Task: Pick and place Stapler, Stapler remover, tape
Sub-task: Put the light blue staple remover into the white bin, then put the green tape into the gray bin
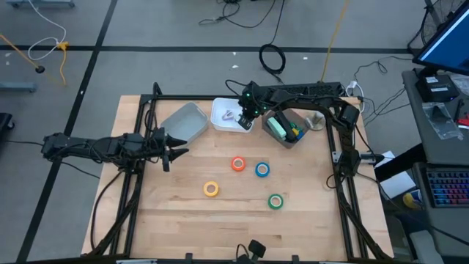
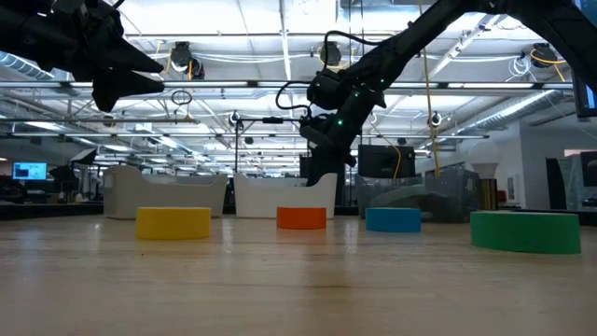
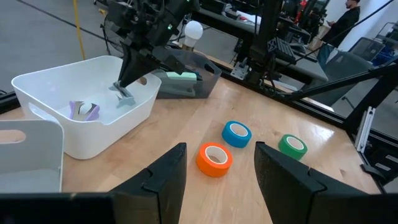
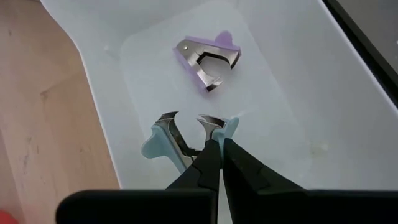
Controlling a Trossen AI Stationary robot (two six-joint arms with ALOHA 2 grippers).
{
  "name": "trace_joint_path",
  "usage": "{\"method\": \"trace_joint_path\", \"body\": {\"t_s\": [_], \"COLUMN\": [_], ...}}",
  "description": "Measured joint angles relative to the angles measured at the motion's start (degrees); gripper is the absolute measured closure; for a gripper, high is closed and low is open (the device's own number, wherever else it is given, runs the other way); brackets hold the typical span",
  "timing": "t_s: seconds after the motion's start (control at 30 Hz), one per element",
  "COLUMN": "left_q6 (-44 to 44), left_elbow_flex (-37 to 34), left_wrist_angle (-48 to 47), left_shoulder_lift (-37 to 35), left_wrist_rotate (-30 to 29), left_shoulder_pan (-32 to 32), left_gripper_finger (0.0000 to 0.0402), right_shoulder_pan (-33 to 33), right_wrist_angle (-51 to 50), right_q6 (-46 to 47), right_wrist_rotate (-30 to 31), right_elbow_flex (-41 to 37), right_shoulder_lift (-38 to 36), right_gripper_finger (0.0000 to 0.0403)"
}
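While reaching into white bin [image 1: 229,117] at far centre: right gripper [image 4: 214,152] pinched tight on one wing of pale blue staple remover [image 4: 163,144], held just above bin floor. Purple staple remover [image 4: 208,59] lying on that floor, just beyond, apart from blue one. Grey bin [image 1: 185,121] just left of white bin; dark bin [image 1: 284,128] just right, holding green stapler [image 1: 275,126]. Left gripper [image 3: 216,180] raised at table's left edge, fingers half spread, gripping nothing. Four tape rolls on open wood nearer: orange tape [image 1: 238,164], blue tape [image 1: 262,170], yellow tape [image 1: 212,189], green tape [image 1: 275,201], all apart.
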Motion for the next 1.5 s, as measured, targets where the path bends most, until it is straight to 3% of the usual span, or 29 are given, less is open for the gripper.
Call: {"method": "trace_joint_path", "body": {"t_s": [0.67, 1.13, 1.3, 1.5], "left_q6": [-0.2, -0.3, -0.3, 0.4], "left_elbow_flex": [0.0, 0.0, 0.0, 0.0], "left_wrist_angle": [0.0, 0.0, 0.0, 0.0], "left_shoulder_lift": [0.0, 0.0, 0.0, 0.0], "left_wrist_rotate": [0.0, 0.1, 0.1, 0.1], "left_shoulder_pan": [0.0, 0.0, 0.0, 0.0], "left_gripper_finger": [0.0215, 0.0215, 0.0215, 0.0215], "right_shoulder_pan": [0.0, 0.0, 2.4, 10.0], "right_wrist_angle": [-0.1, 2.3, 0.3, -7.3], "right_q6": [-1.7, -2.2, -2.0, -4.7], "right_wrist_rotate": [0.2, 0.1, 0.0, -0.1], "right_elbow_flex": [0.0, 0.0, -0.1, -0.1], "right_shoulder_lift": [0.0, -0.3, -5.7, -14.9], "right_gripper_finger": [0.0397, 0.0318, 0.0314, 0.0314]}}
